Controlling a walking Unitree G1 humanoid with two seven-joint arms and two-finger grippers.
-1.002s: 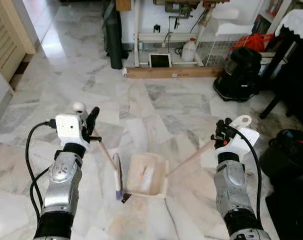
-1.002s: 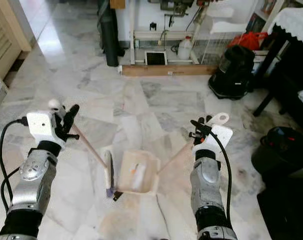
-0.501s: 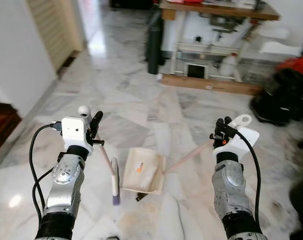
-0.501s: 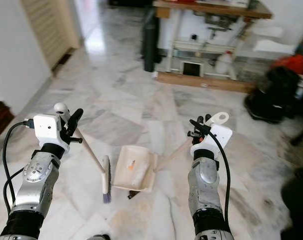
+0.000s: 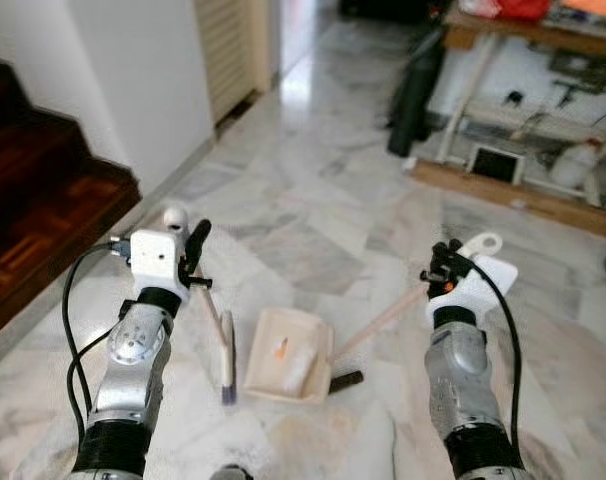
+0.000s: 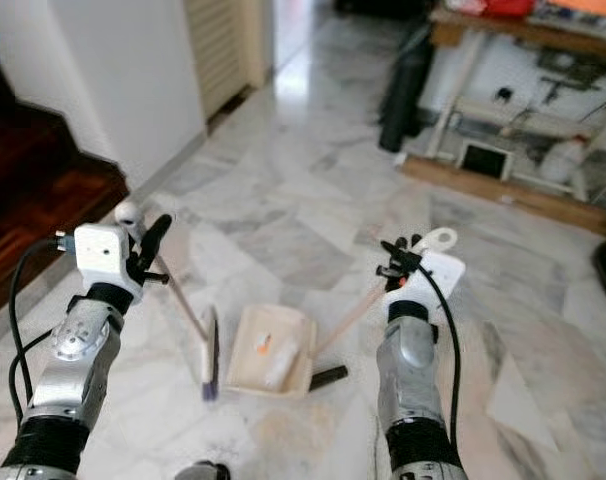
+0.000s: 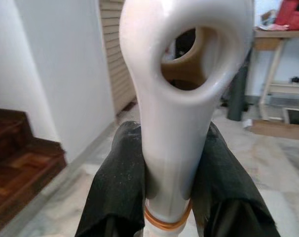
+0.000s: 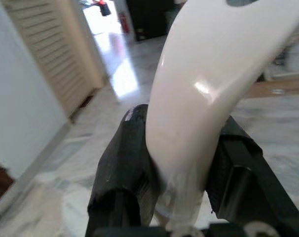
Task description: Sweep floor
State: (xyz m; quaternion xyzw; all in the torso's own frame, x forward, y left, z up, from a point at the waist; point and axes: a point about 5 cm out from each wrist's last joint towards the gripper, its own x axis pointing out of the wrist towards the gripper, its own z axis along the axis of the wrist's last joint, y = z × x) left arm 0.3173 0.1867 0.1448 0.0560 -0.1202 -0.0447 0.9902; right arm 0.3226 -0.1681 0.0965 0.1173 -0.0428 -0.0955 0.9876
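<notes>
Left eye view: left gripper clamps the white-handled hand broom; right gripper clamps the cream plastic dustpan handle. The pan apparently rides just above the marble floor. Tilting it forward would spill the collected orange scrap.

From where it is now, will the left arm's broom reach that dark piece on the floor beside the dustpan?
Probably not directly. The broom in the left gripper sits on the dustpan's far side from the dark piece, so the pan lies between them.
</notes>
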